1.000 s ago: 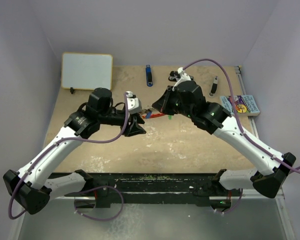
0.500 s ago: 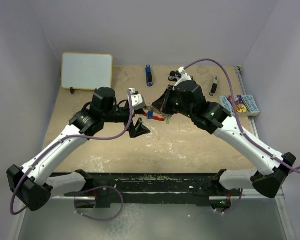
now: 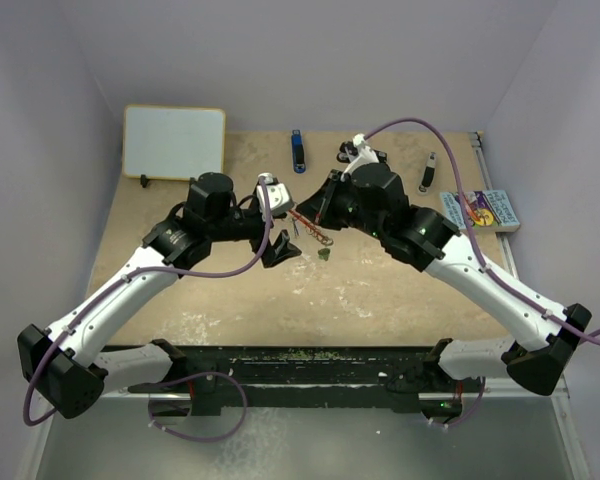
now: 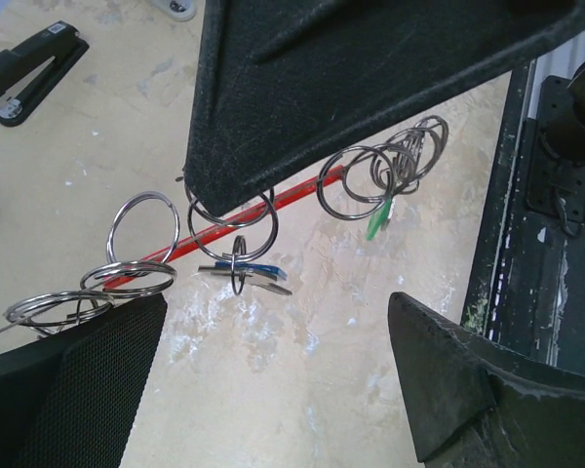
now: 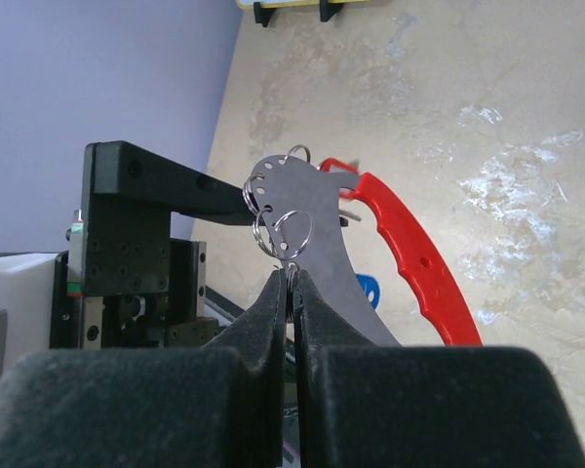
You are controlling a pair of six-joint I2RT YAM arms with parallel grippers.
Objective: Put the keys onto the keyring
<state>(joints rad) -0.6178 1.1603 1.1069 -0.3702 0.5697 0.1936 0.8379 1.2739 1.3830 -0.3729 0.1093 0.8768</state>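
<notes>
Right pincer (image 5: 291, 285), clenched on a silver loop of the keyring (image 5: 417, 261), red crescent aloft over the table (image 3: 380, 290). Left pincer (image 3: 288, 228), released, fingers spread wide to either side of the red bar. Blue- and green-tagged keys (image 4: 258, 271), hung from silver rings threaded along that bar.

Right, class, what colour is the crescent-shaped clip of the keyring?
Red. The keyring shows it best in the right wrist view.
</notes>
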